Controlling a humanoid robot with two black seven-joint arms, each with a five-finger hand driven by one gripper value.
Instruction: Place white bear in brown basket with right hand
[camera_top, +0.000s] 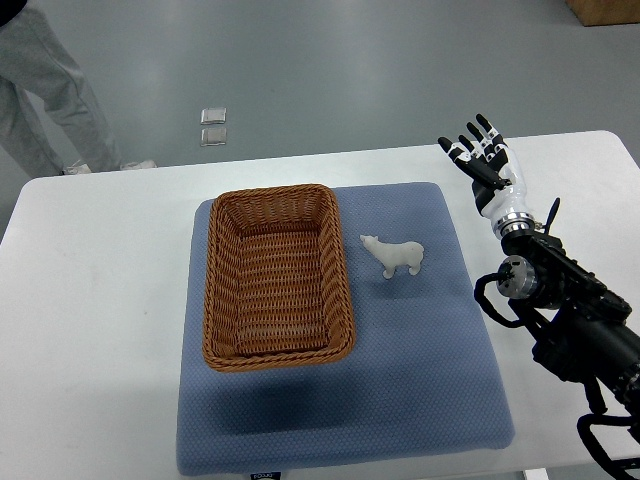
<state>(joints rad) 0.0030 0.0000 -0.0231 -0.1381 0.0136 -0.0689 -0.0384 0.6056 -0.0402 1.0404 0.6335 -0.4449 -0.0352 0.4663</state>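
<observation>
A small white bear (395, 255) stands on the blue mat (420, 350), just right of the brown wicker basket (218, 300). The basket holds nothing. My right hand (482, 152) is raised at the mat's far right corner, up and to the right of the bear and apart from it, with fingers spread and holding nothing. Its black arm (570, 310) comes in from the lower right. My left hand is out of view.
The mat lies on a white table (90, 330). A person's legs in grey trousers (45, 90) stand beyond the table's far left corner. Two small clear squares (212, 127) lie on the floor behind the table.
</observation>
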